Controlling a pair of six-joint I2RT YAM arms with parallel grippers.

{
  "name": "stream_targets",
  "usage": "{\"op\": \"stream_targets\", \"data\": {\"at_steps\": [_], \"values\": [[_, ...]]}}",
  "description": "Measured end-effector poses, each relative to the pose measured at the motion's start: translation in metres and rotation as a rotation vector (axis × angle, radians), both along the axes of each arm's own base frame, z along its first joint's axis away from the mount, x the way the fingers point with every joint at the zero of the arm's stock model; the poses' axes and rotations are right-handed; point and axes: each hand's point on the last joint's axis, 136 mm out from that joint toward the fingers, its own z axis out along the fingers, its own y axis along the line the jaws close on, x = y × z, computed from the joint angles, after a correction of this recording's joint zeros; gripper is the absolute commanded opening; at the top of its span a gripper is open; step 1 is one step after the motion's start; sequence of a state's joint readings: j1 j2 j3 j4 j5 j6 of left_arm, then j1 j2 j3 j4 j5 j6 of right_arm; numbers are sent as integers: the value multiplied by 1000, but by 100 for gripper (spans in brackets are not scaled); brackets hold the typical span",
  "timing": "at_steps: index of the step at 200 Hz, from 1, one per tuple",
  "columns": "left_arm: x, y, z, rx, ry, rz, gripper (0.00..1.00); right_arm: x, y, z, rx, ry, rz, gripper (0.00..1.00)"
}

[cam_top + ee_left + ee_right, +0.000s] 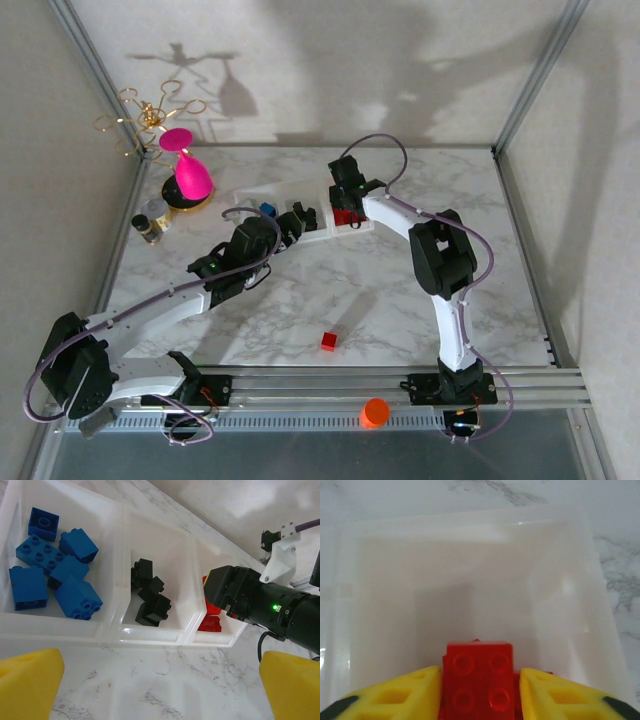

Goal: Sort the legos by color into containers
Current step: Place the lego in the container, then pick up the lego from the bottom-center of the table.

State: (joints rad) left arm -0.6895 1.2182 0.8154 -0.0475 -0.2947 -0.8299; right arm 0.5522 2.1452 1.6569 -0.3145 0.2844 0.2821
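The containers (150, 636) are three clear bins in a row. Several blue legos (50, 570) lie in the left bin, black legos (150, 597) in the middle one and red legos (210, 622) in the right one. My left gripper (160, 690) hovers open over bare marble just in front of the tray, with nothing between its fingers. My right gripper (480, 695) hangs inside the right bin (470, 555). Its yellow fingers flank a red lego (478, 680), with a thin gap on the right side. One more red lego (329, 341) lies alone on the table near the front.
An orange round cap (375, 412) rests on the front rail. A pink goblet (188, 172), small jars (150, 220) and a gold wire stand (150, 115) occupy the back left corner. The right arm's wrist (260, 605) leans over the right bin.
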Motion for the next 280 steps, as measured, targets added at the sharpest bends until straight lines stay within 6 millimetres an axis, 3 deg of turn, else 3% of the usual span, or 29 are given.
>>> {"op": "stream_targets", "data": {"at_steps": [64, 111, 136, 157, 187, 225, 280], "values": [[-1, 1, 3, -12, -4, -5, 100, -3, 2, 25, 31, -23, 19, 55], [-9, 5, 24, -54, -42, -20, 100, -42, -10, 84, 100, -88, 44, 54], [-21, 11, 20, -61, -36, -31, 100, -75, -10, 96, 135, -93, 76, 55], [-33, 18, 4, -42, -2, -40, 100, -106, -8, 88, 135, -61, 113, 57], [-50, 30, -14, -24, 28, -47, 100, -160, 1, 60, 113, 33, 180, 61], [-69, 46, -21, -28, 23, -47, 100, -235, 15, 26, 91, 162, 252, 65], [-86, 59, -35, -22, 47, -48, 100, -319, 35, -2, 90, 295, 293, 76]]}}
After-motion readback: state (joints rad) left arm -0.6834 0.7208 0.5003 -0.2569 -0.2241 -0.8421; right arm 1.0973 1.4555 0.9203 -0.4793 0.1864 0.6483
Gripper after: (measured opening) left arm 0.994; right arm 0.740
